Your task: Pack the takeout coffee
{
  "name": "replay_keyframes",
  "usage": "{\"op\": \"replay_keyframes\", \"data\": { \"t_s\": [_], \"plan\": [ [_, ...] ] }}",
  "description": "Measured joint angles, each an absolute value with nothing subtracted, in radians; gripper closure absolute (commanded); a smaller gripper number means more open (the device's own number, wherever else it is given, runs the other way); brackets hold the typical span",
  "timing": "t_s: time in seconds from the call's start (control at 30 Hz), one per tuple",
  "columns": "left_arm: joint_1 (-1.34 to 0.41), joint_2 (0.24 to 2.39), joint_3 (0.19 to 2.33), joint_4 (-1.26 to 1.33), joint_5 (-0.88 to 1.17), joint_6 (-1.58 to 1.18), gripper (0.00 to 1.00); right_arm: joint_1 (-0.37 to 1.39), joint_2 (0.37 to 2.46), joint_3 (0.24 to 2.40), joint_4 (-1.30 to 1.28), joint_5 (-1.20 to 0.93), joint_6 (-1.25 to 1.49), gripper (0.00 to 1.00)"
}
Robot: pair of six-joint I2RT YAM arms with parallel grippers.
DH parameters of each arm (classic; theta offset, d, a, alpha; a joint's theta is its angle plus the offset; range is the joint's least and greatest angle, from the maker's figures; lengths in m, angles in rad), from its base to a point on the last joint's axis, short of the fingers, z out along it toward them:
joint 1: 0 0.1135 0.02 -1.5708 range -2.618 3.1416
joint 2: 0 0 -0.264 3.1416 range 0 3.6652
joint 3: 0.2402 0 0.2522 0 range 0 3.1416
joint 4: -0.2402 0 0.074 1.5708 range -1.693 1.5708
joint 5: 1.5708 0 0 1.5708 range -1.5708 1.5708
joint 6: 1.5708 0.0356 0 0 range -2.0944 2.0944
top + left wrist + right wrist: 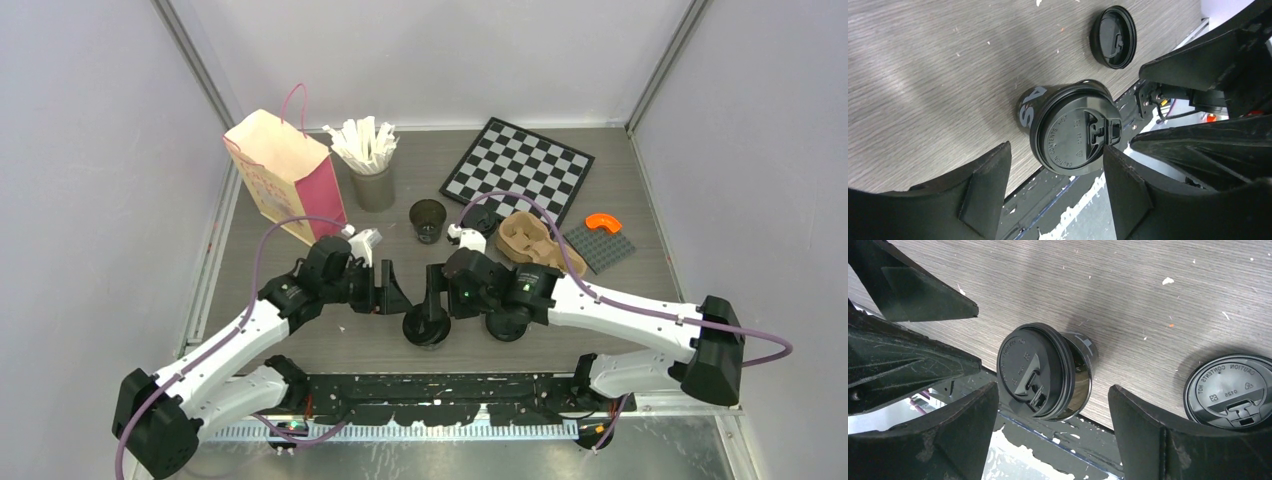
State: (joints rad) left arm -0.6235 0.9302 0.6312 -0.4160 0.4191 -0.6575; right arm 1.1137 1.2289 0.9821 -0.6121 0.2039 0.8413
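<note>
lidded cup (427, 325): black, lid tilted on top and not seated, stood at the near edge of the desk (420, 150), between the two grippers.
left gripper (1056, 146): jaws spread wide, one finger on each side of the lidded cup. Nothing is gripped. A clear gap is seen at one finger; contact at the other cannot be told.
right gripper (1053, 386): jaws spread wide, the cup framed between them with a gap on both sides. Nothing is held.
loose lid (1230, 390): laid flat on the desk near the lidded cup, not touching it.
top view only: open cup (428, 220) with no lid, farther back at mid-desk. Grey cup of white stirrers (372, 188) is beside the pink-and-cream paper bag (280, 170). Brown carrier (530, 240) is just behind the right wrist. Chessboard (518, 168) and grey stud plate (600, 250) with an orange piece (603, 222) are at back right.
left wrist only: white print is seen on the cup wall and raised lettering on its lid. The right gripper's fingers are seen at the frame's right.
both wrist views: the sip tab on the lid is shown.
right wrist only: the left gripper's fingers are seen at upper left.
hidden / unclear: in the top view the loose lid is half covered by the right arm, and black fingertips merge with the black cup. The loose lid is cut off by the frame edge in the right wrist view. The white print is not readable in full.
</note>
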Motion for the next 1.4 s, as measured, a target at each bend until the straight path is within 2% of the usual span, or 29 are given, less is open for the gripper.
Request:
{"op": "replay_keyframes", "data": {
  "t_s": [0.4, 0.63, 0.83, 1.1, 1.33, 1.4],
  "plan": [
    [-0.621, 0.940, 0.607, -0.371, 0.431, -0.673, 0.32, 1.114, 1.261, 0.999, -0.627, 0.191, 0.836, 0.18],
    [-0.621, 0.996, 0.607, -0.370, 0.465, -0.661, 0.35, 1.116, 1.279, 0.987, -0.626, 0.164, 0.835, 0.29],
    [-0.621, 1.010, 0.598, -0.332, 0.511, -0.646, 0.38, 1.116, 1.280, 0.964, -0.622, 0.155, 0.833, 0.33],
    [-0.621, 1.068, 0.580, -0.246, 0.613, -0.651, 0.48, 1.116, 1.264, 0.944, -0.622, 0.169, 0.833, 0.46],
    [-0.621, 1.069, 0.579, -0.194, 0.662, -0.654, 0.55, 1.116, 1.246, 0.935, -0.624, 0.191, 0.834, 0.51],
    [-0.621, 1.069, 0.579, -0.187, 0.666, -0.652, 0.53, 1.116, 1.241, 0.926, -0.625, 0.201, 0.835, 0.52]
  ]
}}
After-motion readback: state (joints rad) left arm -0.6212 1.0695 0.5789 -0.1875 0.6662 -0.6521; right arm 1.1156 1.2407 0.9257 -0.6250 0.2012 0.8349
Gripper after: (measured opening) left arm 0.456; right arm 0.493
